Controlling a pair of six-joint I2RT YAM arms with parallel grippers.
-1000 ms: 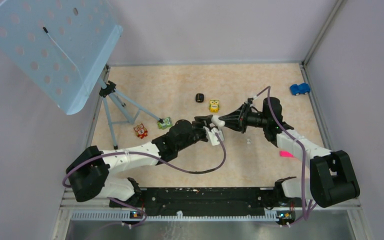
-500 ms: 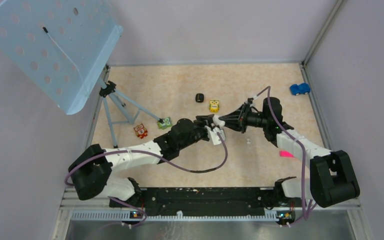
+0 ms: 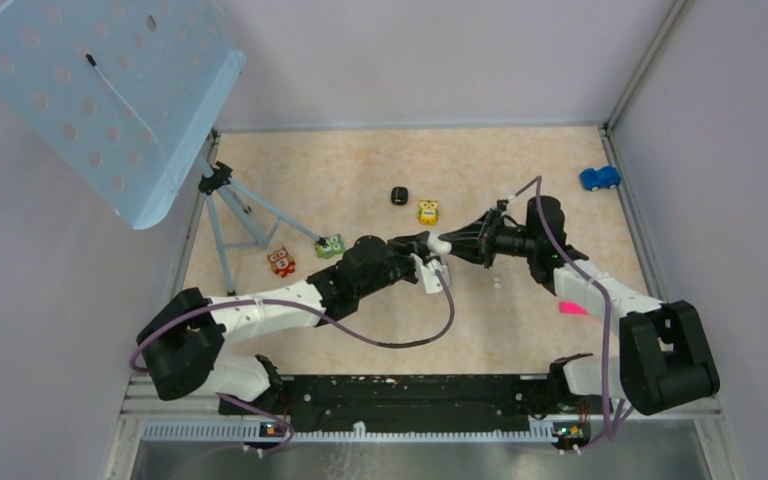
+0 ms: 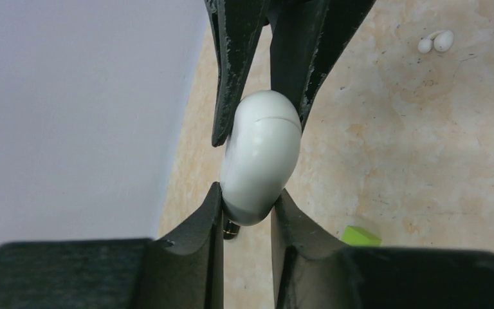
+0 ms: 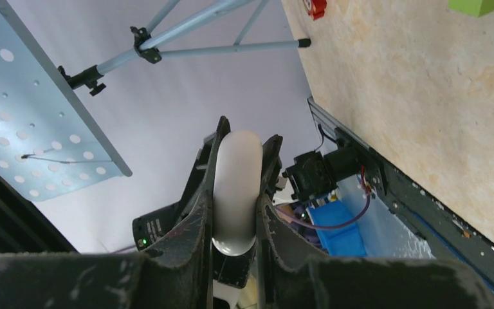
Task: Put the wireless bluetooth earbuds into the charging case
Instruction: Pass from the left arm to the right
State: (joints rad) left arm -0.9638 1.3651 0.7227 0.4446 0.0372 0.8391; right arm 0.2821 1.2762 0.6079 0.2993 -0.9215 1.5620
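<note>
The white oval charging case (image 3: 439, 242) hangs closed in the air above the middle of the table. Both grippers pinch it from opposite ends. My left gripper (image 3: 430, 243) is shut on one end, seen in the left wrist view (image 4: 247, 196) with the case (image 4: 260, 154) between its pads. My right gripper (image 3: 449, 244) is shut on the other end (image 5: 235, 193), the case (image 5: 237, 167) upright between its fingers. The earbuds (image 3: 498, 282) show as two tiny white rounded pieces lying together on the table below right, also in the left wrist view (image 4: 435, 42). A small black toy shows too.
Small toys lie on the table: black (image 3: 398, 195), yellow (image 3: 428, 211), green (image 3: 331, 243), red (image 3: 281, 261), and a blue car (image 3: 599, 178) at the back right. A tripod (image 3: 232, 210) with a blue perforated panel (image 3: 100, 95) stands at the left.
The left gripper has just closed on the case; the right stays shut on it. The two arms and the case have barely shifted.
</note>
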